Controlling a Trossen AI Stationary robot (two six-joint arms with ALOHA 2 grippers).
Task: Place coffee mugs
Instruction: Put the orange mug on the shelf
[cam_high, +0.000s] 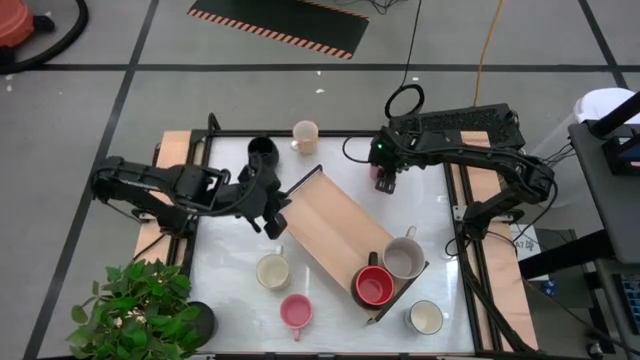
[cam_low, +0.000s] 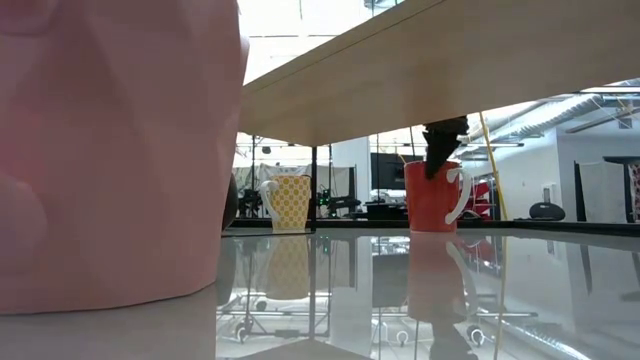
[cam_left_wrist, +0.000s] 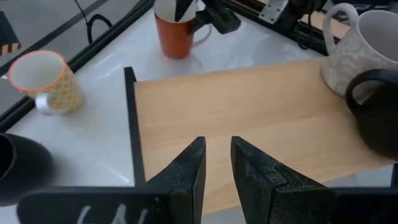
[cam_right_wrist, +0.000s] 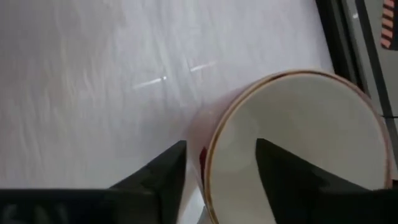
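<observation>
An orange-red mug (cam_right_wrist: 292, 143) with a pale inside stood upright near the far edge of the white counter (cam_high: 330, 300), just off the far end of the long wooden tray (cam_high: 340, 228), and the right gripper (cam_right_wrist: 217, 163) hung directly over it with its fingers straddling the mug's wall, one outside and one inside the rim, not yet clamped on it. In the low view the same mug (cam_low: 434, 196) showed with a white handle and the dark fingers dipping into its mouth. On the tray's near end sat a red mug (cam_high: 373, 287) and a grey mug (cam_high: 403, 258), side by side. A cream mug (cam_high: 272, 270) stood on the counter just left of the tray, a pink mug (cam_high: 295, 312) near the front edge, and a white mug (cam_high: 425, 317) off the tray's near right corner. At the far side a black mug (cam_high: 263, 152) and a cream mug with a yellow pattern (cam_high: 305, 136) stood close together. The left gripper (cam_left_wrist: 217, 163) hovered at the tray's far left corner, its fingers nearly together with a narrow gap between them and holding nothing. A potted green plant (cam_high: 140, 305) sat at the counter's near left corner.
</observation>
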